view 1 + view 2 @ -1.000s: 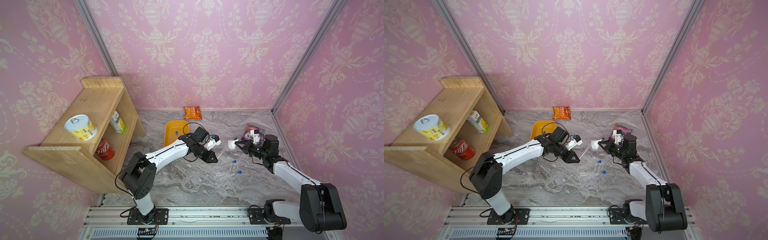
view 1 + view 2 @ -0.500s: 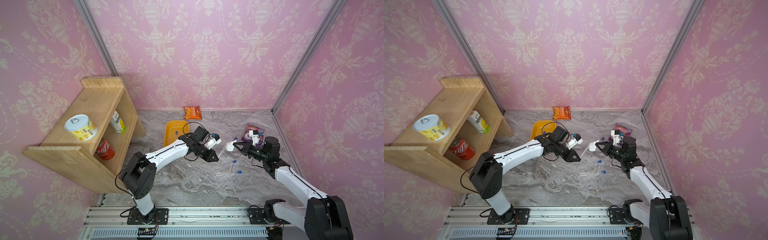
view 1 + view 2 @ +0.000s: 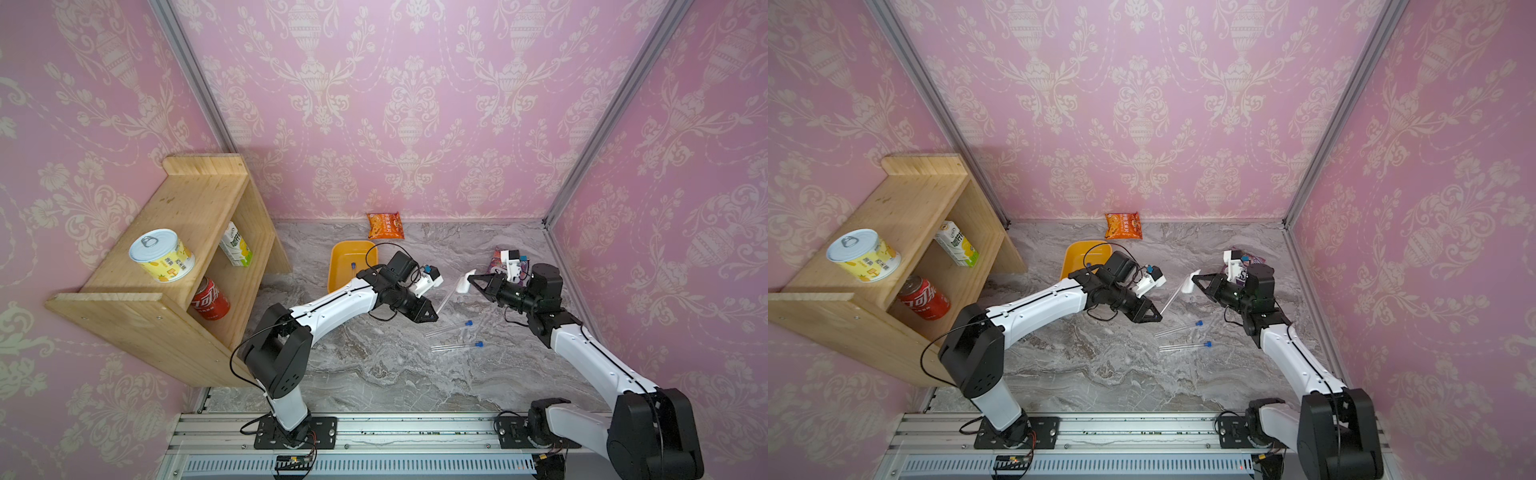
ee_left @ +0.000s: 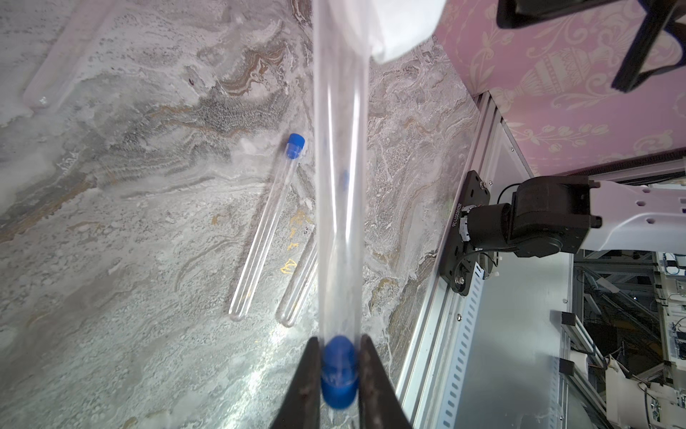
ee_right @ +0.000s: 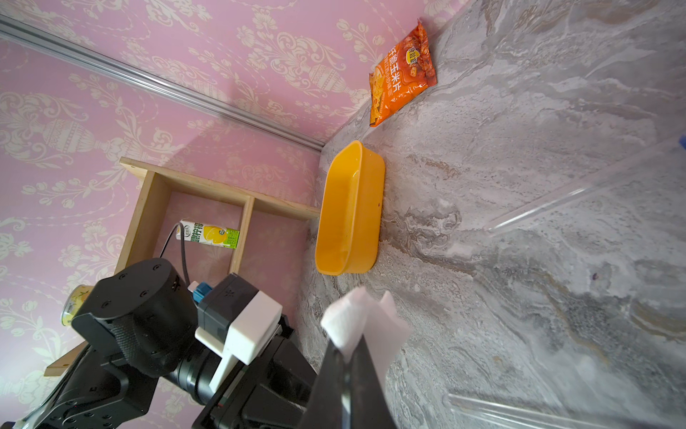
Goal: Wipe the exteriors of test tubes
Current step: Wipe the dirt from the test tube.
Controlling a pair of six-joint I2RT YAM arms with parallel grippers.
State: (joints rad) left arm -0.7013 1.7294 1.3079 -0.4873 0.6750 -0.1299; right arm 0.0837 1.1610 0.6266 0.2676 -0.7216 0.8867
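My left gripper [image 3: 432,315] [image 4: 339,340] is shut on the blue cap of a clear test tube [image 3: 445,300] [image 3: 1171,298] [image 4: 339,185], which slants up off the table. The tube's round far end meets a folded white wipe [image 3: 462,284] [image 4: 402,26] [image 5: 365,327]. That wipe is pinched in my shut right gripper [image 3: 471,279] [image 5: 349,353]. Two more capped test tubes [image 3: 449,328] [image 3: 455,346] [image 4: 265,230] lie side by side on the marble, nearer the front. A blue cap [image 3: 353,264] shows inside the orange tray [image 3: 333,270]. Another clear tube [image 4: 52,63] lies blurred.
An orange snack bag [image 3: 385,225] leans at the back wall. A purple packet [image 3: 496,258] lies behind my right wrist. A wooden shelf [image 3: 195,199] at the left carries a can, a carton and a cola can. The right wall rail runs close to my right arm.
The wipe slid a little down the held tube and back up to its round end, and my right arm's elbow swung outward. The left arm has stayed still.
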